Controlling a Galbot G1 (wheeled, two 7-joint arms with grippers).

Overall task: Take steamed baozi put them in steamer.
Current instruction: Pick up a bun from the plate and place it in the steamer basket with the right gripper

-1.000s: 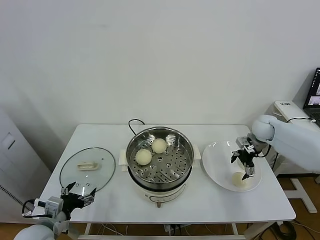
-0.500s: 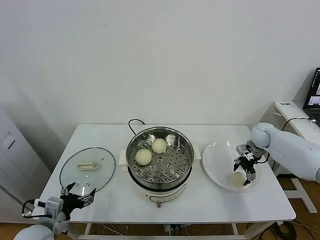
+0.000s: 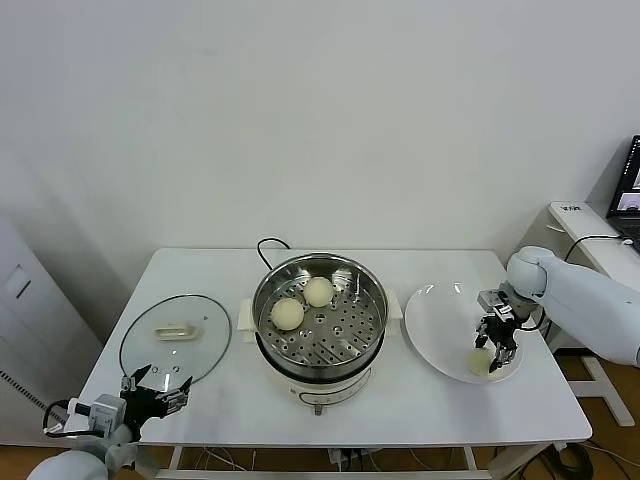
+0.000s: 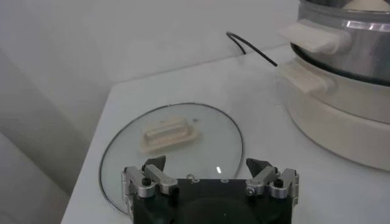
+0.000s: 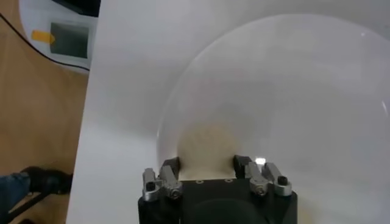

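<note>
The steamer point(image 3: 263, 300) stands mid-table with two steamed baozi point(image 3: 287, 314) point(image 3: 318, 291) on its perforated tray. A third baozi point(image 3: 480, 363) lies at the front right of the white plate point(image 3: 440, 320). My right gripper point(image 3: 493, 350) is down over it. In the right wrist view the cream bun point(image 5: 206, 146) fills the gap, with both fingers pressed against its sides, still resting on the plate point(image 5: 292, 91). My left gripper point(image 3: 155, 388) waits open at the table's front left, just in front of the glass lid point(image 4: 170, 137).
The glass lid point(image 3: 175, 335) with a cream handle lies flat left of the steamer. A black cord point(image 3: 268, 245) runs behind the pot. The table's right edge is close beside the plate, with a white unit and a laptop point(image 3: 630, 190) beyond it.
My right gripper has dropped over the plate's baozi and its fingers have closed in from wide open onto the bun's sides. The left arm has not moved.
</note>
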